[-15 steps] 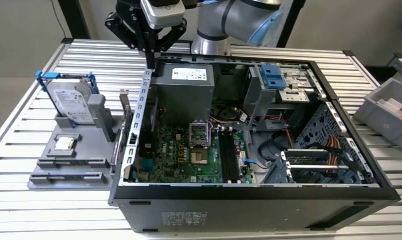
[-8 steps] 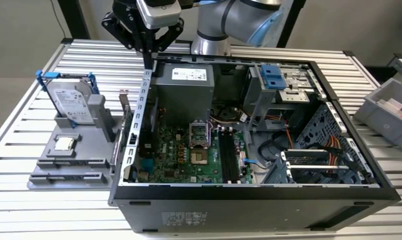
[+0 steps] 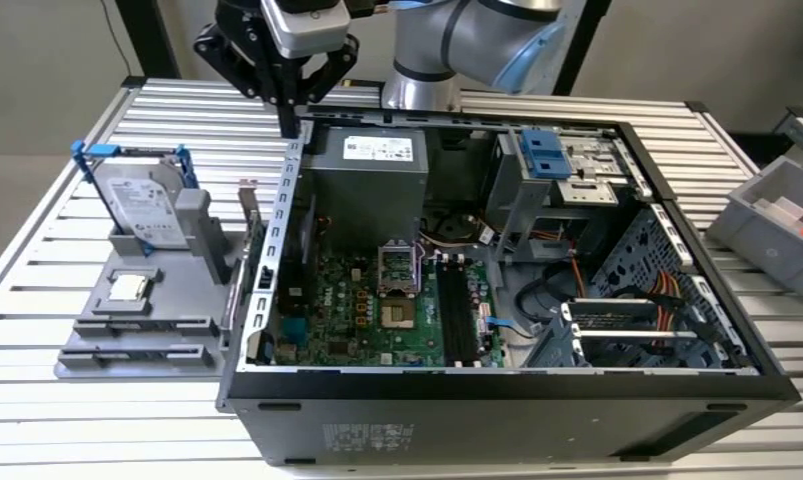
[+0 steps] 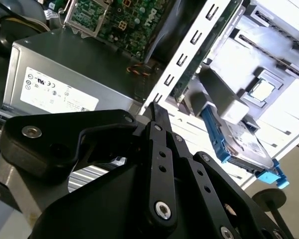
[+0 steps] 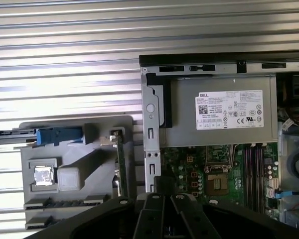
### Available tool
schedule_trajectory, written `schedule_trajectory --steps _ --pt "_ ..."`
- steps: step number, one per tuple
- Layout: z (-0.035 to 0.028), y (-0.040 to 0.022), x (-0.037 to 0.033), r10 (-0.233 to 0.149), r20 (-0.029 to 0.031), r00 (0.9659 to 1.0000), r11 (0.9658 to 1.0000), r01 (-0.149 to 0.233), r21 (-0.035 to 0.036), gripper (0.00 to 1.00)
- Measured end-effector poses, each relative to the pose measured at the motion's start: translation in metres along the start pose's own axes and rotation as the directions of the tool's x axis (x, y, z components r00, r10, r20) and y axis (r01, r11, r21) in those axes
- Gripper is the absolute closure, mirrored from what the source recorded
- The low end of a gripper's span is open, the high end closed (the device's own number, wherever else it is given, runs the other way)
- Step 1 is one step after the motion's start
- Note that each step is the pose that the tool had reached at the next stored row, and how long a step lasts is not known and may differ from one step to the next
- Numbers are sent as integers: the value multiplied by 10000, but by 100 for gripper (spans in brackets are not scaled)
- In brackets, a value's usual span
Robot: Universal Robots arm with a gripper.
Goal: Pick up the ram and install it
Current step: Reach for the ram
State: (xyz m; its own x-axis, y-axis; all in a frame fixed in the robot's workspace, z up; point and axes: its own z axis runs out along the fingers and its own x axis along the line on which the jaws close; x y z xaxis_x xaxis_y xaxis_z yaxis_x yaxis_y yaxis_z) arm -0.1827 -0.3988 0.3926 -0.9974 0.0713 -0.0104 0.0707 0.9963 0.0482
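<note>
Green ram (image 5: 120,164) stands on edge in grey holder (image 5: 92,149), not yet picked; gripper (image 3: 290,125) hovers by case (image 3: 508,395) corner, closed on nothing; motherboard slots (image 3: 461,312) unfilled.

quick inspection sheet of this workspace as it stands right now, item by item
surface: slatted metal table carrying an open computer case with a gray holder beside it
job's things: ram stands on edge in the holder, next to the case wall; the long black motherboard slots look empty
clutter: hard drive in blue frame upright in the holder; square silver chip lying flat
grippers: hand shut, holding nothing, above the case's far corner at the exterior view's left
cables: orange and black wires inside the case
surroundings: gray bin at the exterior view's right
</note>
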Motion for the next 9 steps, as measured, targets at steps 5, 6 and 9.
schedule_trajectory --steps 5,6,9 --pt "-1 -2 32 0 -3 10000 10000 0 0 100" --pt "-1 -3 39 0 -6 10000 10000 0 1 100" --pt "-1 -4 59 1 -24 10000 10000 -1 2 100"
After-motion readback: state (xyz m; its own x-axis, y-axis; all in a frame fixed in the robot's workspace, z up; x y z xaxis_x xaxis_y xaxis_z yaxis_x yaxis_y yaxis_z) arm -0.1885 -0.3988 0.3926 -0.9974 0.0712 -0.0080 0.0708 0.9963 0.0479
